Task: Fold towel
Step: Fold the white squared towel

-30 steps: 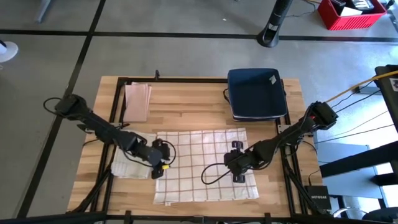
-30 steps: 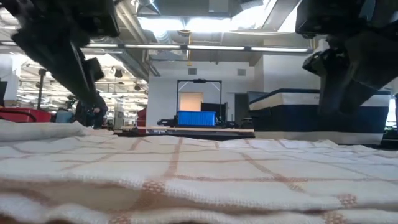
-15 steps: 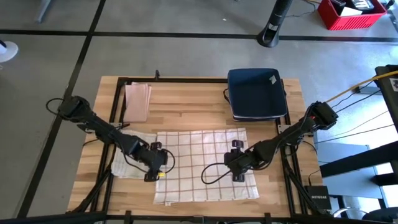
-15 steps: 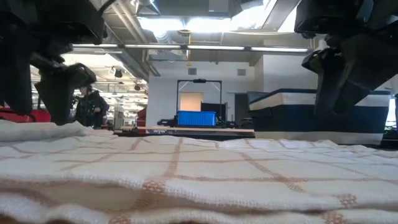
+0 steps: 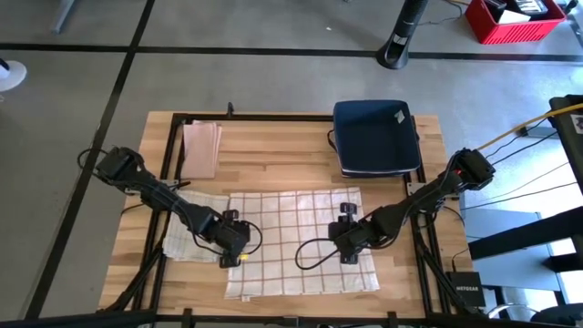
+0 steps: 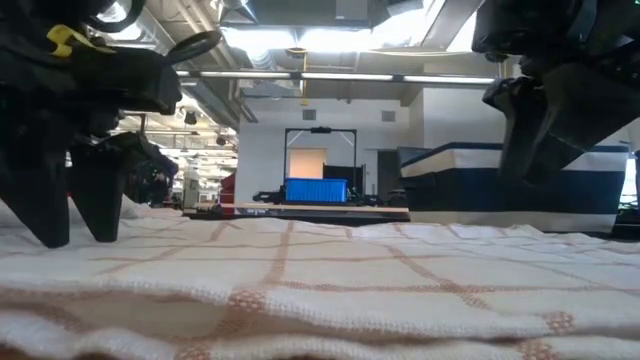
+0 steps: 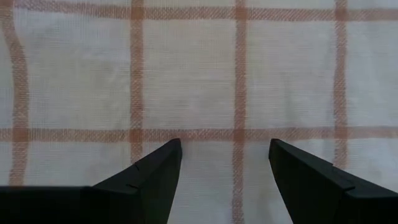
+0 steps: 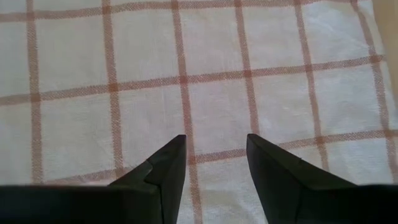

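I am holding both grippers with fingers spread over the white, orange-checked cloth towel (image 5: 301, 241), lying flat and unfolded near the wooden worktop's (image 5: 273, 155) front edge, left gripper (image 5: 233, 256) and right gripper (image 5: 346, 239) gripping nothing, so every fold is remaining.

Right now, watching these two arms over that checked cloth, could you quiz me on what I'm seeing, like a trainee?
1. True or false: the checked towel lies spread flat on the table.
2. Which gripper is at the towel's left edge: A left gripper, B right gripper?
3. Fill in: both grippers' fingers are ____.

Key: 1 true. 2 A. 3 open, with nothing held.
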Robot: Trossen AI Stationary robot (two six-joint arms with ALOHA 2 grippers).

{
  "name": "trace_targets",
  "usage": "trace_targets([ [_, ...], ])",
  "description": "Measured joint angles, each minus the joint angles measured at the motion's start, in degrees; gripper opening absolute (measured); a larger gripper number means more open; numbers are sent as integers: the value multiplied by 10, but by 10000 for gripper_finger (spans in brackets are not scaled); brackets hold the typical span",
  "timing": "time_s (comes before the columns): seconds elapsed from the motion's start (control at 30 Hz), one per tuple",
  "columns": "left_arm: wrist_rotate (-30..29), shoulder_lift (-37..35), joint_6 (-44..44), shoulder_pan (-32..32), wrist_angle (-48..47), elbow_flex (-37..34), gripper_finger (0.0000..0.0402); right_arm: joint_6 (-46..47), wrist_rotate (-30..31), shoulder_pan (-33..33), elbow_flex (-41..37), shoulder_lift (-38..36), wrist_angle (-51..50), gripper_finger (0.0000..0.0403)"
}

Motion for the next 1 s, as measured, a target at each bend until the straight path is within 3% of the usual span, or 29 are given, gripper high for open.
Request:
trace_targets([
  [0.27,9,-2,-8,-1,4,-20,237,0,-2,0,0,0,-6,172],
  [0.57,9,-2,21,-1,-14,-28,237,-11,-124,0,1,-10,-71,172],
  [0.7,10,-2,21,-1,-15,-29,237,-43,-131,0,-4,-10,-127,172],
  [1.0,11,-1,18,-1,-17,-29,237,-50,-177,0,-64,-11,-113,172],
])
